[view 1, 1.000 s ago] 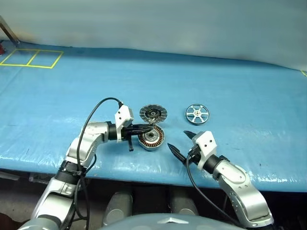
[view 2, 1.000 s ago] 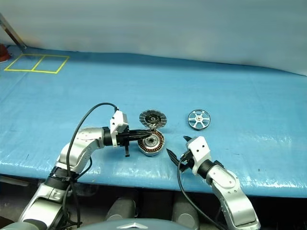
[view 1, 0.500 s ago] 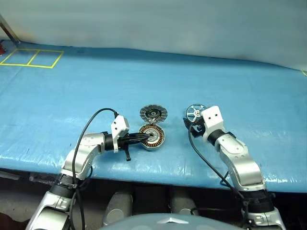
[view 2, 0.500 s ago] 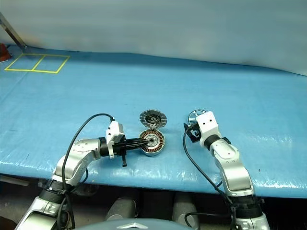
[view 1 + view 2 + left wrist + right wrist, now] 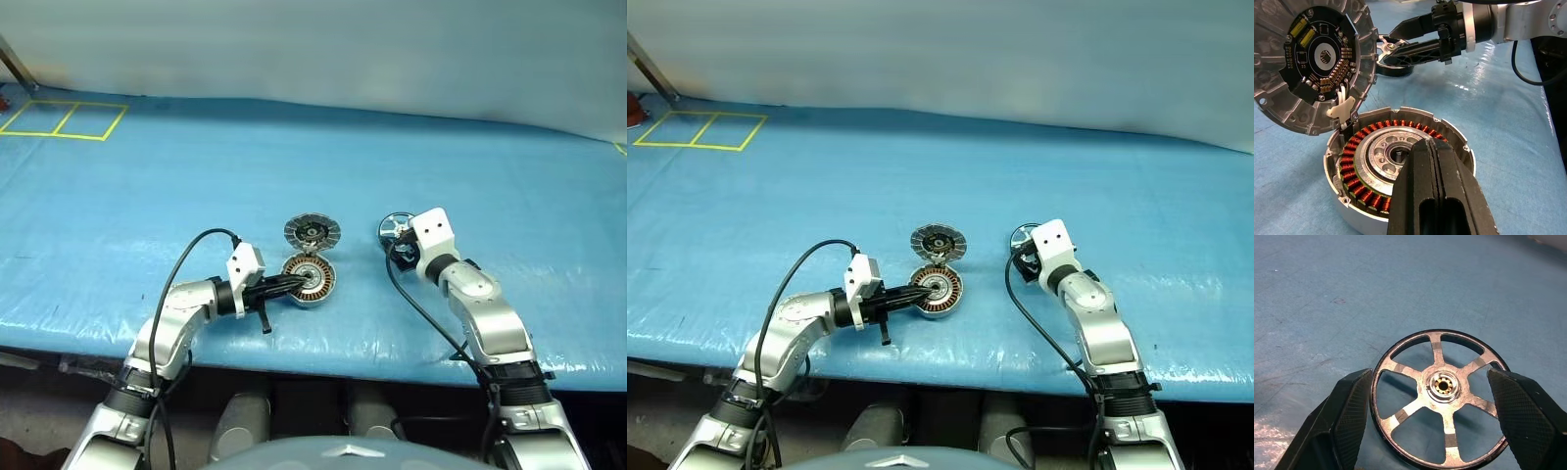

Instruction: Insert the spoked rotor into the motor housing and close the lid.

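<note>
The motor housing (image 5: pixel 309 279) lies open on the blue table, its copper windings (image 5: pixel 1359 183) showing. Its lid (image 5: pixel 313 232) stands hinged back just behind it, circuit face (image 5: pixel 1317 58) turned toward me. My left gripper (image 5: pixel 1425 147) is shut and empty, pointing right, with its tips over the housing's centre hub. To the right, the spoked rotor (image 5: pixel 1442 396) lies flat on the table. My right gripper (image 5: pixel 1430 377) is open with one finger on either side of the rotor's rim. The head views show the rotor (image 5: pixel 393 225) partly hidden behind that gripper (image 5: pixel 397 243).
A blue sheet (image 5: pixel 490 176) covers the table, and its front edge runs just under both arms. Yellow taped squares (image 5: pixel 64 119) mark the far left corner, next to a slanted metal rod (image 5: pixel 12 64). A black cable (image 5: pixel 191 257) loops over my left arm.
My right arm has swung forward from near the table's front edge to the rotor, and its fingers now flank it. The left gripper stays shut over the housing, slightly lower.
</note>
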Tool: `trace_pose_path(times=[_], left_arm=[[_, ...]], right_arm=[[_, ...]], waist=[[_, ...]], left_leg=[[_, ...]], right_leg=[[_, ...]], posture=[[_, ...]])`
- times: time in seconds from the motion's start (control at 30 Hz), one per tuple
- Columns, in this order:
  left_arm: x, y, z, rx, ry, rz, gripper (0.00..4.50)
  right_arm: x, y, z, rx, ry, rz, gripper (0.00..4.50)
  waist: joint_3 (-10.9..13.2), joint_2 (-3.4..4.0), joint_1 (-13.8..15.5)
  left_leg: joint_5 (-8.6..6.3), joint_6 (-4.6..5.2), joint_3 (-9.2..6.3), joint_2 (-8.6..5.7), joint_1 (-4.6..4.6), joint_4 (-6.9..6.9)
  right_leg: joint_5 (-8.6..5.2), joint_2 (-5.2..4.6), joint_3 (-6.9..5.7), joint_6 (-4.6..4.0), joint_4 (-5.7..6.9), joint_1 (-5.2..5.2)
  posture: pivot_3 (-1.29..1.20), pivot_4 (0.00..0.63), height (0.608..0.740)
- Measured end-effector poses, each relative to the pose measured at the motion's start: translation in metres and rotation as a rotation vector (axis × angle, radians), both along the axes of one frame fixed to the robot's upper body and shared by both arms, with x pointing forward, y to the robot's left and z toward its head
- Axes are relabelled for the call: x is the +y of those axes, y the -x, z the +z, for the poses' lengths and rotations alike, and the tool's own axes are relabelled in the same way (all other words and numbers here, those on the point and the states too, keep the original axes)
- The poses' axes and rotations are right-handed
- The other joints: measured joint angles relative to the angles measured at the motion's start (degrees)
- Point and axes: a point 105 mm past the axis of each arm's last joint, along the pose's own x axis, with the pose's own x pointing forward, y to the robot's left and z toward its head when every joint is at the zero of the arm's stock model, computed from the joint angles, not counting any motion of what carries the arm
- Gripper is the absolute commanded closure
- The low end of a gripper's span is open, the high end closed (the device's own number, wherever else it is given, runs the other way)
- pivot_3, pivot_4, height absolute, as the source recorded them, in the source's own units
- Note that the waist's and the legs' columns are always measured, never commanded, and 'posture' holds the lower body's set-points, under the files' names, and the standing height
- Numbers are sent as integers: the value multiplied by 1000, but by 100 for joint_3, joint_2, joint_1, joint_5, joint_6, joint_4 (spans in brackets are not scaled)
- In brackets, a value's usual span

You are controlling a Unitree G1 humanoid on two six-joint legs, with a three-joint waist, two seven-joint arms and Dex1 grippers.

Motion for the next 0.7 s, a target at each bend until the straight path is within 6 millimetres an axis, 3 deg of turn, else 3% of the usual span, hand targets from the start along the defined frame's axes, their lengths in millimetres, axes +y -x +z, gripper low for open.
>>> trace_pose_path(times=[0.7], left_arm=[[-4, 1, -6, 14, -1, 33, 4500]], right_arm=[[-13, -4, 0, 102, 5, -33, 583]], waist=[[0, 1, -7]], left_leg=[[0, 0, 0, 0, 1, 1]], right_leg=[[0, 1, 0, 0, 0, 2]], posture=[[0, 150, 740]])
